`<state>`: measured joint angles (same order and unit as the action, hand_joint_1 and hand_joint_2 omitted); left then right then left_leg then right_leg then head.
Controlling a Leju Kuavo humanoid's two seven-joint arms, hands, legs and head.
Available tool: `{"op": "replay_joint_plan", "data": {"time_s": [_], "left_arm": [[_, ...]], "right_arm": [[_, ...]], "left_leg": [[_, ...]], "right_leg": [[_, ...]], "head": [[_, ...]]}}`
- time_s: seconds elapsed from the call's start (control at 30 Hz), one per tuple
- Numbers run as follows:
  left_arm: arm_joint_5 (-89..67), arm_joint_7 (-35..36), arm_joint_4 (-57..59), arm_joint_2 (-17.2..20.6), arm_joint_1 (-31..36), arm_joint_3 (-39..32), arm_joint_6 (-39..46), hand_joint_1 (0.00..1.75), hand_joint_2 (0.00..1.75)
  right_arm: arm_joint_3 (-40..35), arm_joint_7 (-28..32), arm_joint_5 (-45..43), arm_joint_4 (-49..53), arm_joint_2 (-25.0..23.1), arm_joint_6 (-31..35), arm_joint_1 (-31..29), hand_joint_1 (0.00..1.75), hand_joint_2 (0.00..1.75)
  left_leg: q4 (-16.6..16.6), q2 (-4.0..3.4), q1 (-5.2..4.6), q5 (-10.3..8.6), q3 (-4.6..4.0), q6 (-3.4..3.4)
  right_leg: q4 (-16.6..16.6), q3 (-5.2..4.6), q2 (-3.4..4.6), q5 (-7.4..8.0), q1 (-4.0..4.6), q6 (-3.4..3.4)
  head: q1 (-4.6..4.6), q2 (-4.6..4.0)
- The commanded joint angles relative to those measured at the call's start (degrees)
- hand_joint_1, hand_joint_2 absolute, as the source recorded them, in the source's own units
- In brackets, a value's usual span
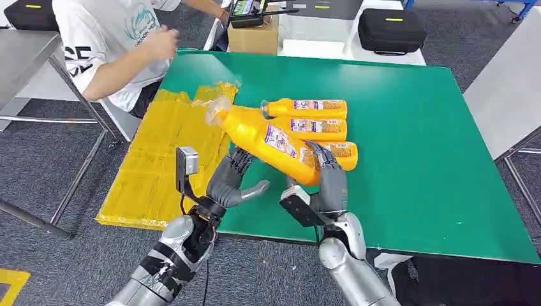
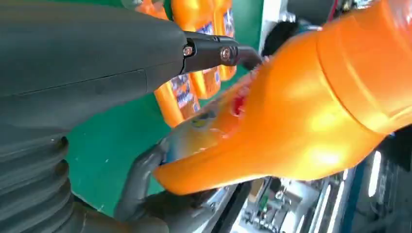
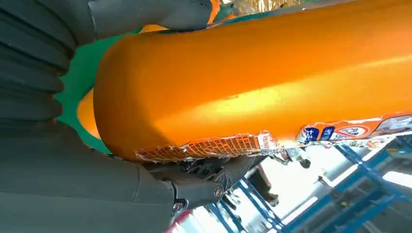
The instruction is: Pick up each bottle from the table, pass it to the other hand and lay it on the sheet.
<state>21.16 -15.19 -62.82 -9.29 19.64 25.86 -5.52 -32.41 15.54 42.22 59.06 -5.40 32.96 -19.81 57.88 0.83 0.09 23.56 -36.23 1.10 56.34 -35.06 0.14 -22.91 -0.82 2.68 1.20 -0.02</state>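
My right hand (image 1: pixel 328 182) grips an orange bottle (image 1: pixel 268 137) by its base and holds it tilted above the green table (image 1: pixel 415 159), cap pointing to the yellow sheet (image 1: pixel 159 159). The bottle (image 3: pixel 267 82) lies across that hand (image 3: pixel 48 170) in the right wrist view. My left hand (image 1: pixel 229 182) is under the bottle's middle, fingers raised against its underside and thumb spread away from it. In the left wrist view the bottle (image 2: pixel 291 121) sits just past this hand (image 2: pixel 73 73). Three more orange bottles (image 1: pixel 312 108) (image 1: pixel 316 127) (image 1: pixel 344 153) lie side by side on the table, the nearest partly hidden.
A person in a white shirt (image 1: pixel 108 38) sits at the far left corner, one hand (image 1: pixel 159 44) raised over the table edge. A cardboard box (image 1: pixel 252 35) and a black case (image 1: pixel 390 29) stand beyond the table. A metal table (image 1: pixel 25 51) is at the left.
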Motion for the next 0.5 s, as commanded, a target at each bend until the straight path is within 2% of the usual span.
{"op": "replay_joint_plan", "data": {"time_s": [0.03,0.1,0.5], "left_arm": [[-1.86,-0.35,5.60,-1.63,4.91,0.82,7.62,0.00,1.75],[-2.21,-0.99,6.59,-2.03,5.40,0.55,9.87,0.00,1.75],[-0.51,-1.11,7.69,-2.61,6.39,-0.41,10.79,0.00,1.75]], "right_arm": [[-8.16,-0.31,1.51,-9.73,-1.34,2.64,-2.28,1.75,1.75],[-8.51,-0.54,1.66,-9.37,-1.29,3.26,-2.05,1.75,1.75],[-8.75,0.84,-0.39,-8.59,-1.66,3.74,-1.65,1.75,1.75]], "left_leg": [[-0.02,0.01,0.04,0.11,0.27,-0.07],[0.01,0.03,0.06,0.14,0.31,-0.07],[-0.02,0.00,0.03,0.04,0.08,-0.05]], "right_leg": [[-0.03,0.29,-0.08,-0.12,0.06,-0.10],[-0.01,0.33,-0.11,-0.16,0.08,-0.11],[-0.04,0.09,-0.04,-0.04,0.04,-0.07]], "head": [[0.02,0.02],[0.04,0.02],[0.02,0.02]]}}
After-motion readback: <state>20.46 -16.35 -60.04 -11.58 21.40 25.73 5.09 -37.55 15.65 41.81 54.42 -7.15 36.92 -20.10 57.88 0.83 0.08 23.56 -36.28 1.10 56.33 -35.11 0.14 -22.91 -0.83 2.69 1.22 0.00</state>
